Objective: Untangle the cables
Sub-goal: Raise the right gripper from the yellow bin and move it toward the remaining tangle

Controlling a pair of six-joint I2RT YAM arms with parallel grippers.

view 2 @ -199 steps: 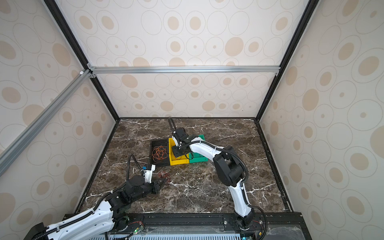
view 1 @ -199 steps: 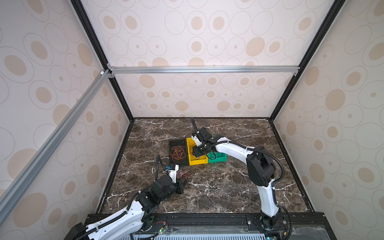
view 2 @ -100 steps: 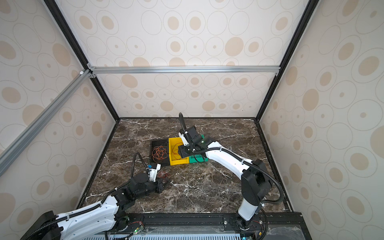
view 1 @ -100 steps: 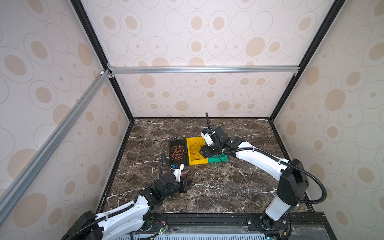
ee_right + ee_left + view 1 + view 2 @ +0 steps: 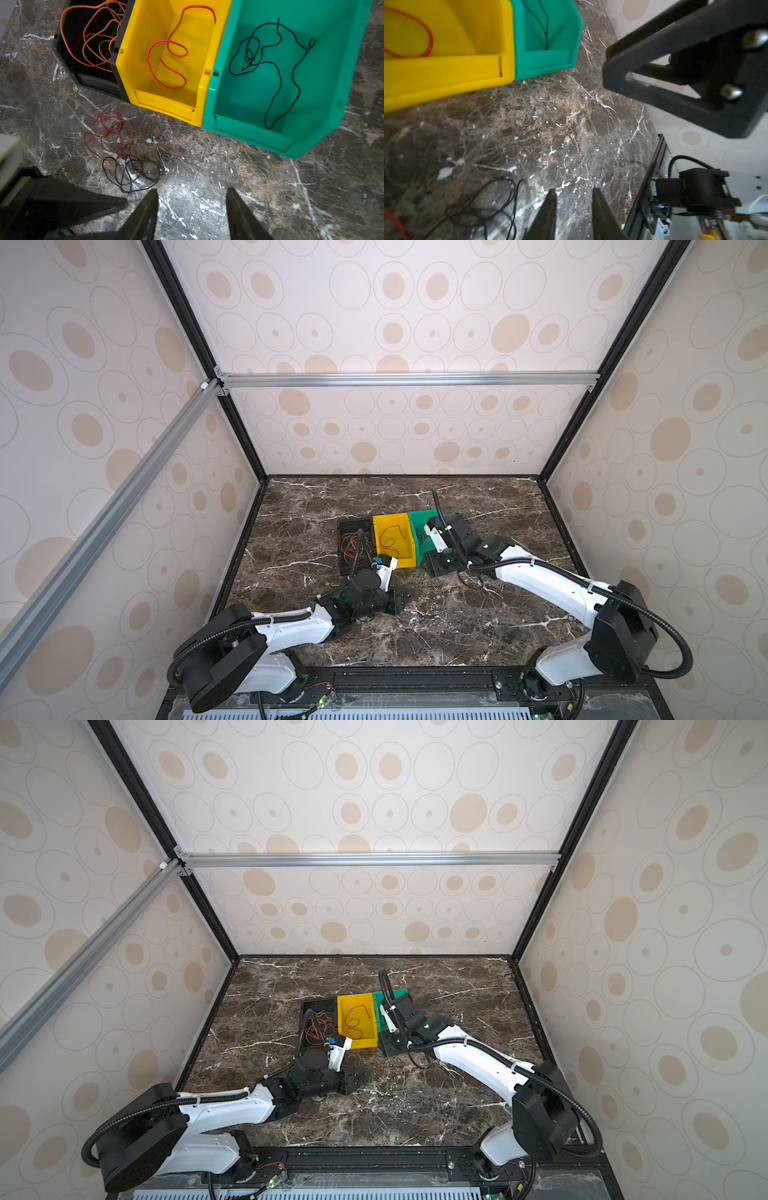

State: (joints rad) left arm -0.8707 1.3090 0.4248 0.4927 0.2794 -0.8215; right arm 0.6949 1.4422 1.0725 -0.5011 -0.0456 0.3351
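Loose on the marble, a red cable point(image 5: 108, 133) and a black cable point(image 5: 131, 172) lie coiled and touching in front of the bins. Orange cables point(image 5: 93, 39) fill the black bin point(image 5: 93, 82). One red cable point(image 5: 170, 54) lies in the yellow bin point(image 5: 166, 104), and one black cable point(image 5: 276, 68) in the green bin point(image 5: 249, 135). My right gripper point(image 5: 191, 191) hovers open and empty just right of the loose black coil. My left gripper point(image 5: 574, 191) is open too, empty, with the black cable point(image 5: 483, 203) beside it.
The three bins stand side by side mid-table in both top views, with the yellow bin point(image 5: 392, 537) in the middle. The two grippers point(image 5: 399, 599) point(image 5: 440, 566) sit close together in front of them. Walls enclose the table on three sides.
My left jaws have parted and that gripper has shifted right. The right gripper has come off the yellow bin, moving right and toward the front, up in front of the green bin.
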